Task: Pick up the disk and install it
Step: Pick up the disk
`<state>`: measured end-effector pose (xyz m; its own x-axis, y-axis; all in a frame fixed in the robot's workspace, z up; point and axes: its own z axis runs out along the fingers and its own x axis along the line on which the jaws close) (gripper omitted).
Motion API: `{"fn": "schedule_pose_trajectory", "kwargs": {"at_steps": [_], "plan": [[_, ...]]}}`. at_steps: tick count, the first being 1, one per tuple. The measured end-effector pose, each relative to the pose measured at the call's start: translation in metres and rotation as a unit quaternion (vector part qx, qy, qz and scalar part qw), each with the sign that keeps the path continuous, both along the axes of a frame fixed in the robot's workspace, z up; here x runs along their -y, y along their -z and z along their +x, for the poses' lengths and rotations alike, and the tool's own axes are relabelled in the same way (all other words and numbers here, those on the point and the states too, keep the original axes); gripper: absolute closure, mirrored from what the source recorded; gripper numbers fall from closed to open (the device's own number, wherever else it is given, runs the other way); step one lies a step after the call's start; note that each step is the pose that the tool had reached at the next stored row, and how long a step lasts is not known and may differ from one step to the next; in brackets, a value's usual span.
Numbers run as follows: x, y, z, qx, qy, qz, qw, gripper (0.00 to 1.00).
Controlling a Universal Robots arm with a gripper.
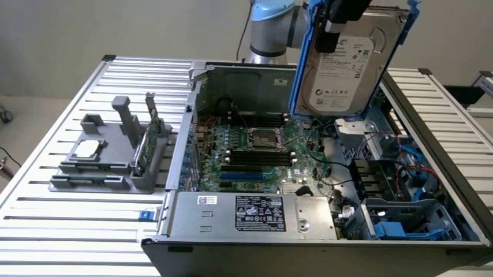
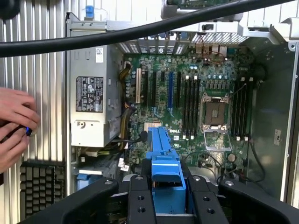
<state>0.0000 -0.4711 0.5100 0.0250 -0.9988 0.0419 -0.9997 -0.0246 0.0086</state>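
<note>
The disk (image 1: 350,63), a silver-grey drive with a white label in a blue carrier, hangs upright and slightly tilted above the open computer case (image 1: 185,144), over its far side on the exterior view's right. My gripper (image 1: 341,20) is shut on the disk's top edge. In the wrist view, the blue carrier edge of the disk (image 2: 163,163) sits clamped between the two black fingers (image 2: 139,198) of my gripper (image 2: 170,200). The motherboard (image 2: 196,98) lies below it.
A grey fixture (image 1: 104,167) on the slatted table holds a small silver chip (image 1: 87,149) and a green card (image 1: 151,138). The case contains a power supply (image 1: 254,212) and a blue drive bay (image 1: 408,222). A person's hands (image 2: 14,126) are beside the case. A black cable (image 2: 140,30) crosses the wrist view.
</note>
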Motion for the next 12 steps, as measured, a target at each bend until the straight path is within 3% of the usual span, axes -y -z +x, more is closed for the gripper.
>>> {"fn": "schedule_pose_trajectory", "kwargs": {"at_steps": [12], "plan": [[0.0395, 0.0014, 0.028, 0.0000, 0.000, 0.0000, 1.0000, 0.67]]}}
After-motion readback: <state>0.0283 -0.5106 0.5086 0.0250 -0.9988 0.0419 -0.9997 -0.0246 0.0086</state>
